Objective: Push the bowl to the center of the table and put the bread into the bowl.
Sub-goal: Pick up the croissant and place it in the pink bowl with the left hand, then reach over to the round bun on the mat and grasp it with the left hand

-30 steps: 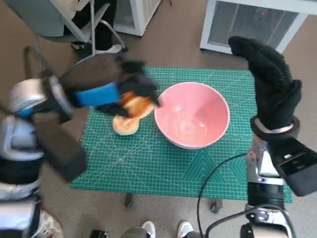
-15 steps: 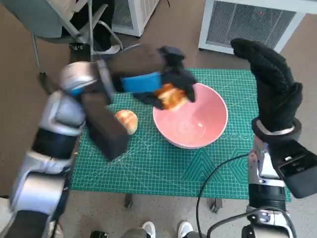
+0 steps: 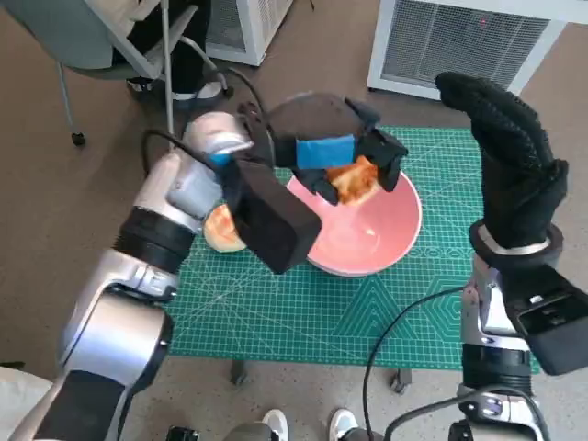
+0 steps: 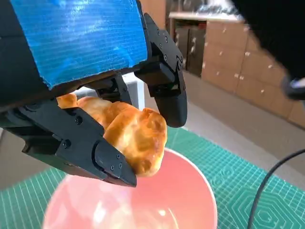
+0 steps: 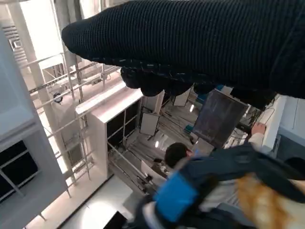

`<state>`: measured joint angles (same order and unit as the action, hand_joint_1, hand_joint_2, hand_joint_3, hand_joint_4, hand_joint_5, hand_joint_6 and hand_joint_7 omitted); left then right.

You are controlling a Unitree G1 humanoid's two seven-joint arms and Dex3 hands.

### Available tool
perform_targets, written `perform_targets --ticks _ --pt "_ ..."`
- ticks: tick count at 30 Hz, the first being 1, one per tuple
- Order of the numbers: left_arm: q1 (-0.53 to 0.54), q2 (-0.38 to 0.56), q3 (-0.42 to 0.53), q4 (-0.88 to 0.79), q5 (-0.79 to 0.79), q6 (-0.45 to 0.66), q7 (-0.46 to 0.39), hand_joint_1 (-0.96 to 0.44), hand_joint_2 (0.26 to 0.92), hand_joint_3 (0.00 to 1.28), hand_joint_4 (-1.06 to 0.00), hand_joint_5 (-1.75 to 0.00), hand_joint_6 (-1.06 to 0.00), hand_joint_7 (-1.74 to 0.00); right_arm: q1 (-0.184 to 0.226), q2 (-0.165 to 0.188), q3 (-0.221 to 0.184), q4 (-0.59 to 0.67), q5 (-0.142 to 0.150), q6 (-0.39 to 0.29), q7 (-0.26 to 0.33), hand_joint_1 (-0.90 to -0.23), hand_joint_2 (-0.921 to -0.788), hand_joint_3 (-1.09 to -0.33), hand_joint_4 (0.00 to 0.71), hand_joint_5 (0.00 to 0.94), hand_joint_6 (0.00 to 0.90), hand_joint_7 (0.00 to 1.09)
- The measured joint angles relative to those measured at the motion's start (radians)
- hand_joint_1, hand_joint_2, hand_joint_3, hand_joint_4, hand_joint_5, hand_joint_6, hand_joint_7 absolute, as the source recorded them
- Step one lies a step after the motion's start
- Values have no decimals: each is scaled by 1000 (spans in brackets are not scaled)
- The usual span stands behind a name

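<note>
place: lab or workshop | evidence: green cutting mat (image 3: 303,303) covering the bench; white vented cabinets (image 3: 459,41) on the floor; wooden drawer units (image 4: 238,71); monitors (image 5: 217,117); seated person (image 5: 178,155)

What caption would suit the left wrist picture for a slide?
The left hand holds a golden piece of bread above the pink bowl.
</note>
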<state>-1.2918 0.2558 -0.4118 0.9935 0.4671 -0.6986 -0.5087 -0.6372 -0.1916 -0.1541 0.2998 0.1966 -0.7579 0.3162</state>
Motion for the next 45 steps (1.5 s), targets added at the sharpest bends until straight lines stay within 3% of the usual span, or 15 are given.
perform_targets --ticks 3,4,5,7,11,17,26,45 --pt "-8 -18 -7 46 7 14 10 0 921 183 -501 -1307 -551 -1290 6 0 -1 -10 0 4 -4 -582 -921 -701 294 0 61 619" --pt "-10 -24 -8 59 8 21 12 -9 908 178 -437 -984 -477 -1029 8 0 -1 -13 0 6 -5 -582 -921 -701 293 0 61 619" --pt "-11 -28 -9 70 8 27 12 -12 911 162 -439 -824 -475 -890 11 0 -2 -16 0 8 -7 -582 -921 -701 293 0 61 619" --pt "-13 -34 -10 91 8 38 11 -41 917 106 -349 -345 -432 -445 16 0 -2 -22 0 12 -9 -582 -921 -701 292 0 61 619" --pt "-13 -39 -7 118 1 58 -20 -125 881 48 -163 -72 -330 -128 28 -1 -3 -33 0 17 -13 -577 -921 -701 292 0 61 619" --pt "-12 -33 20 105 -42 76 -88 -220 871 25 -109 -9 -298 -42 34 -1 -3 -51 -1 32 -19 -575 -921 -702 291 0 61 620" --pt "8 17 44 19 -55 33 -61 -304 874 13 -118 -6 -311 -32 36 -1 -2 -61 -1 40 -25 -574 -921 -702 292 0 61 620" --pt "106 233 111 -73 -69 -47 -38 -277 859 0 -191 -14 -362 -34 36 -1 -1 -58 4 49 -25 -580 -921 -701 294 1 60 619"
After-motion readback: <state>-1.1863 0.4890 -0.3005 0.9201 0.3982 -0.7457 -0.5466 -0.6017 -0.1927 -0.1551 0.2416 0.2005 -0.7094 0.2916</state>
